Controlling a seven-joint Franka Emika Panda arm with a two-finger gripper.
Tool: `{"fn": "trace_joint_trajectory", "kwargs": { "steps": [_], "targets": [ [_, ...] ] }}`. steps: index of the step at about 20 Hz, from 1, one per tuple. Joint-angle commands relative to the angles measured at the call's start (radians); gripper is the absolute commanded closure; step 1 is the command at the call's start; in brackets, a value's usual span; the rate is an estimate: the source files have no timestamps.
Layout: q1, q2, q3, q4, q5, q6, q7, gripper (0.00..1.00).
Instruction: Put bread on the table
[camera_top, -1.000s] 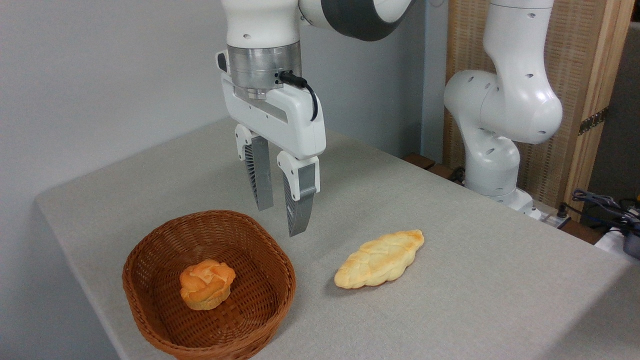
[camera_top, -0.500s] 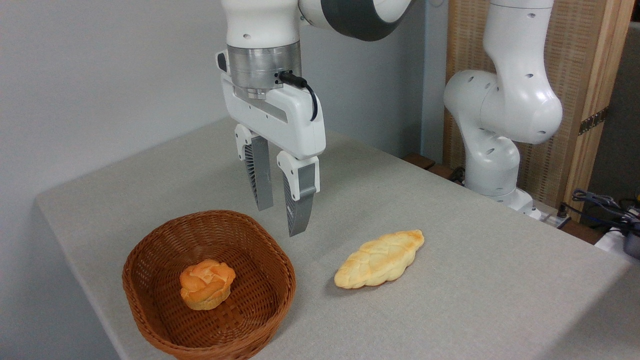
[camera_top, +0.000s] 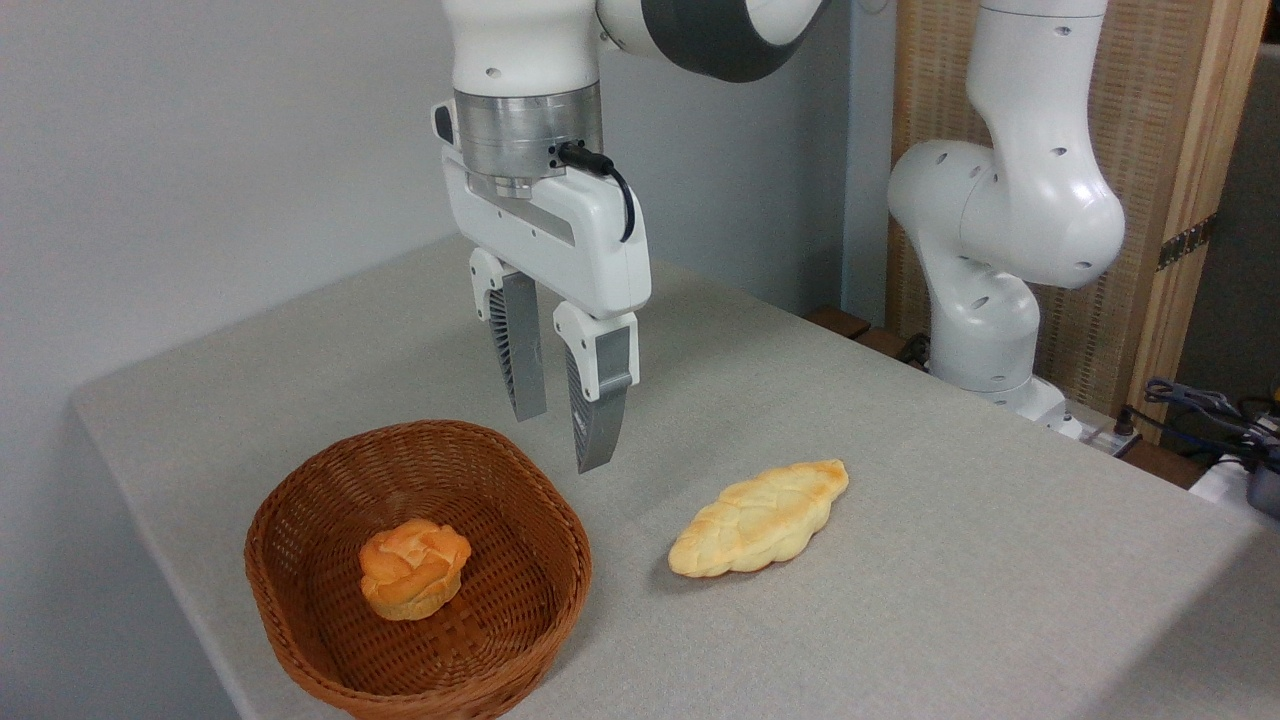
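The bread (camera_top: 413, 567), a small round orange-brown bun with a lumpy top, lies on the floor of a brown wicker basket (camera_top: 300, 600) at the front left of the table (camera_top: 900, 560). My gripper (camera_top: 562, 440) hangs above the basket's far right rim, pointing down, well above and to the right of the bun. Its two grey fingers (camera_top: 598, 400) stand a short way apart with nothing between them, so it is open.
A longer pale-yellow braided loaf (camera_top: 758, 518) lies on the grey cloth to the right of the basket. The arm's white base (camera_top: 985, 300) rises behind the table's far right edge, with cables (camera_top: 1200, 410) beside it. The table's left edge runs close to the basket.
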Motion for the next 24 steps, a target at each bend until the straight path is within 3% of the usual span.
{"fn": "trace_joint_trajectory", "kwargs": {
  "steps": [1,8,13,24],
  "targets": [
    [-0.005,0.014,0.003,0.011,-0.020,0.018,0.002,0.00],
    [-0.040,0.060,0.000,0.011,-0.019,0.119,0.005,0.00],
    [-0.066,0.098,-0.005,0.012,-0.019,0.127,0.005,0.00],
    [-0.068,0.190,-0.052,0.012,-0.009,0.247,0.005,0.00]
  ]
}}
